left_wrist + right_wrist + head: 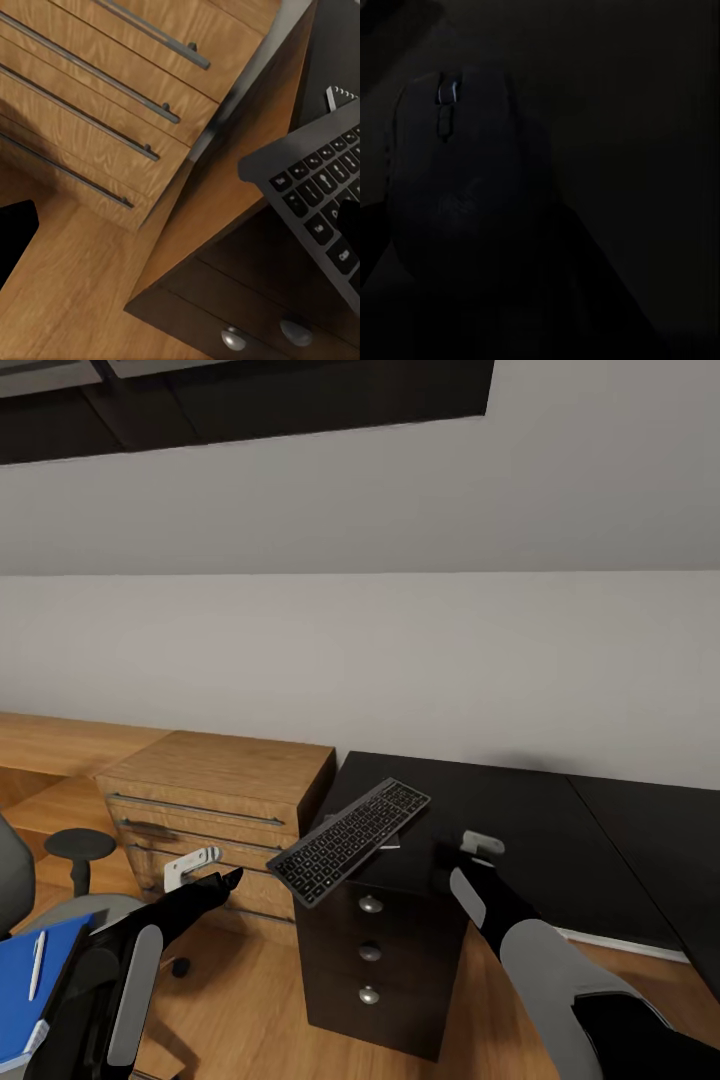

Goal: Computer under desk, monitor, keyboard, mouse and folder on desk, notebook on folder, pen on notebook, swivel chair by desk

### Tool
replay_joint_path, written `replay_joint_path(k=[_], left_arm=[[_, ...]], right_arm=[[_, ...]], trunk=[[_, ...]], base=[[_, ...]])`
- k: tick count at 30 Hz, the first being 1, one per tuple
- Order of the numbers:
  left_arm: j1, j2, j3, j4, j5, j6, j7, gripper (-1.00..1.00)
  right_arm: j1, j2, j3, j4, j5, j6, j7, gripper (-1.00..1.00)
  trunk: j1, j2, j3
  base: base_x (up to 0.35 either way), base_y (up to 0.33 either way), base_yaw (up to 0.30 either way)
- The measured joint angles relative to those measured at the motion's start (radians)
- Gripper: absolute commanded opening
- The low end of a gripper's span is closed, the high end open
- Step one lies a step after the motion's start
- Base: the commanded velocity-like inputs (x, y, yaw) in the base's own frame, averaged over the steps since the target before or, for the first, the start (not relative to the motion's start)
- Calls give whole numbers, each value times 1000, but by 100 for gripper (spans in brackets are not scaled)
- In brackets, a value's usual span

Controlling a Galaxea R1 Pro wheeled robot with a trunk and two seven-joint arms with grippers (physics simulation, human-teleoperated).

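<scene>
The keyboard lay tilted on the front left corner of the black desk, with its near end jutting out past the edge over the floor and above the desk's drawer column, which carried 3 round knobs. In the left wrist view the same keyboard overhung the desk corner, with the tip of a spiral-bound notebook showing beyond it on the desktop.

The left gripper hovered low in front of the wooden drawer chest, just left of the keyboard's near end and not touching it; its dark fingers stood spread wide apart.

The right gripper sat down on the desktop just right of the keyboard. The right wrist view was very dark, yet the mouse filled it, scroll wheel visible, right at the fingers; whether the fingers pinched it or stood spread could not be told.

At the lower left of the head view the swivel chair carried the blue folder with the white pen lying on it, well apart from the desk.
</scene>
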Motion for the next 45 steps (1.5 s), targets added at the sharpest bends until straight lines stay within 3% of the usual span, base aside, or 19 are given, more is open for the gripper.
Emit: replay_joint_path(k=[10,39,45], left_arm=[[0,1,0,0,0,1,0,100],[0,0,0,1,0,0,0,100],[0,0,0,2,0,0,0,100]], right_arm=[[0,-40,-4,-24,-4,56,0,-100],[-1,-40,-2,-18,2,45,1,-100],[1,-40,-2,-89,-6,46,2,-100]], trunk=[[0,0,0],[0,0,0],[0,0,0]], base=[[2,-2,0],[26,-24,0],[139,111,0]])
